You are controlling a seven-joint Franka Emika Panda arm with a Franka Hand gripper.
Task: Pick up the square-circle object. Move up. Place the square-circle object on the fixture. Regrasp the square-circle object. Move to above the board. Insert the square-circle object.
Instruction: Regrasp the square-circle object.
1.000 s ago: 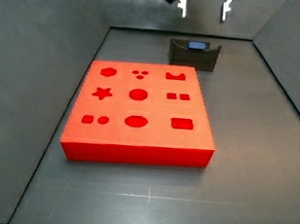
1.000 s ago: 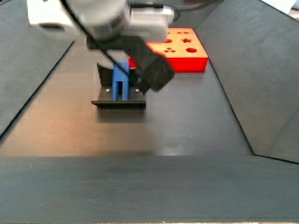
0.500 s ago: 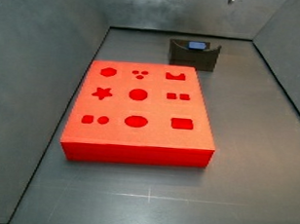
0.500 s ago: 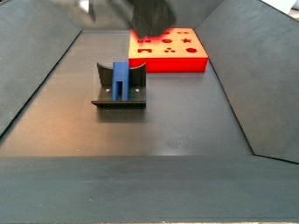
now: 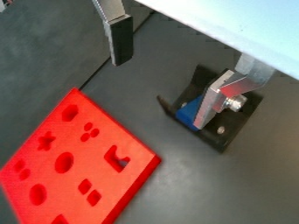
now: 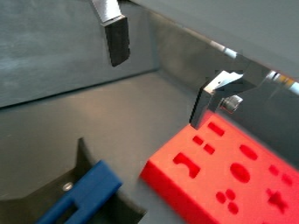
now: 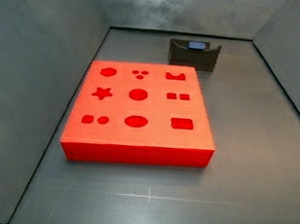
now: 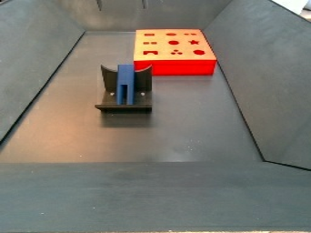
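- My end effector (image 5: pixel 176 74) is high above the floor, out of both side views; in both wrist views its two fingers (image 6: pixel 115 39) stand wide apart with nothing between them.
- The square-circle object (image 8: pixel 125 83) lies slanted in the fixture (image 8: pixel 124 94), left of centre in a side view, well apart from the board (image 8: pixel 175 51) at the upper middle of that frame.
- In a wrist view the blue piece (image 5: pixel 187 113) shows at centre right, partly hidden behind one finger (image 5: pixel 219 96), seated in the dark fixture (image 5: pixel 232 129).
- The step in hand, as I judge it, is the regrasp: placing looks done, since the piece sits alone in the notch.
- To do it well, I should centre over the piece first, then descend straight, with the open fingers straddling its flat faces rather than the fixture's walls.
- I would close on the free upper part, so the lower end stays clear for the board's (image 7: pixel 139 111) hole.
- Risk: an off-centre descent could knock or tilt the piece in the notch.
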